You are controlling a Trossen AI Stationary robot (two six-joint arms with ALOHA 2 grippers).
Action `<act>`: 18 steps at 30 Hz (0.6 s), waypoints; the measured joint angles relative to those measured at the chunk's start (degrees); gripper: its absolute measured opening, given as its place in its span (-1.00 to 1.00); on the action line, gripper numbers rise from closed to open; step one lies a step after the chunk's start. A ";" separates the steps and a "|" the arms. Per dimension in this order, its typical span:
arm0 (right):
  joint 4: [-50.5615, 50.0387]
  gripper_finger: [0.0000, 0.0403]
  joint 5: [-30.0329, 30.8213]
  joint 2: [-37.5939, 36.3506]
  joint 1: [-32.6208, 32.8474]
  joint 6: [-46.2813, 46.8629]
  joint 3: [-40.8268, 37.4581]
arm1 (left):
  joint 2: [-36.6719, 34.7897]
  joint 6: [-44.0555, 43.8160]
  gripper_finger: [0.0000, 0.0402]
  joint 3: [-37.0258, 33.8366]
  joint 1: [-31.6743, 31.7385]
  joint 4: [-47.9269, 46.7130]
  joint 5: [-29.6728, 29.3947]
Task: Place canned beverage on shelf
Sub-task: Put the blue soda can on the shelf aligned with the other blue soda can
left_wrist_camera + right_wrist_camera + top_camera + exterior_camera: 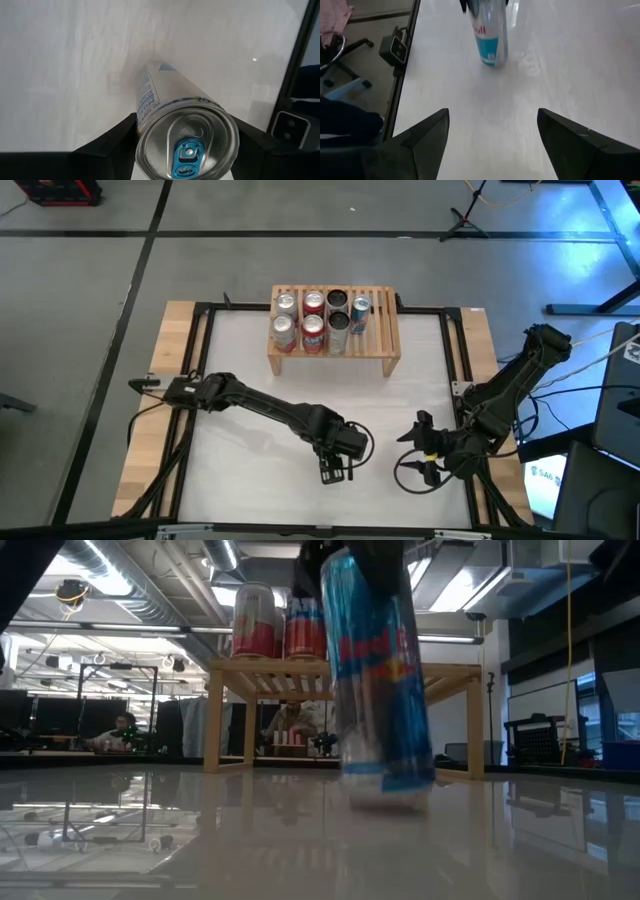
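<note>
Canned beverage first: it's a tall slim blue-and-silver can [378,680], and it's clamped near its top in the left gripper [335,470], near the front middle of the white table [250,360]. The left wrist view looks straight down on the can's lid and blue tab with the dark fingers [115,137] on either side of it, so the jaws are closed on it, not just parked beside it. In the low view the can's base looks a bit above the table surface or barely touching — can't say which, it's blurry there.

Going left to right from the back: the shelf [385,355] sits at the far edge of the table, roughly centered. There are already cans on its slatted top in two rows, two silver-and-red ones [285,320] on the left, two red ones [313,318] next, then dark cans [337,312], and one blue can [360,308] in the back row. The front right part of the shelf looks free.

Over on the right, the right gripper [428,450] waits near the table's front right edge, fingers spread wide with nothing between them.

My read: the left gripper is setting the can down and about to let go, and the right gripper's pick-up and carry come after. That calls for lifting the can above the shelf top, moving it back toward the free spot on the right, and keeping it upright so it doesn't clip the cans already there.
</note>
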 joint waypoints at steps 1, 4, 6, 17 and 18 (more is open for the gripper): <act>0.25 0.45 0.31 0.00 0.00 -0.02 0.00 | 0.35 0.18 0.13 0.00 0.13 0.08 0.06; 0.87 0.45 0.39 0.00 0.00 -0.04 0.00 | 1.33 0.59 0.13 0.02 0.21 1.25 0.48; 0.89 0.45 0.39 0.04 0.00 -0.04 0.00 | 1.44 0.77 0.16 0.04 0.21 1.75 0.93; 1.26 0.45 0.37 0.04 0.00 0.25 0.00 | 1.68 -0.20 0.54 0.66 0.21 3.63 1.21; 1.29 0.45 0.39 0.04 0.00 0.25 0.00 | 1.68 0.17 0.56 0.66 0.21 3.63 1.67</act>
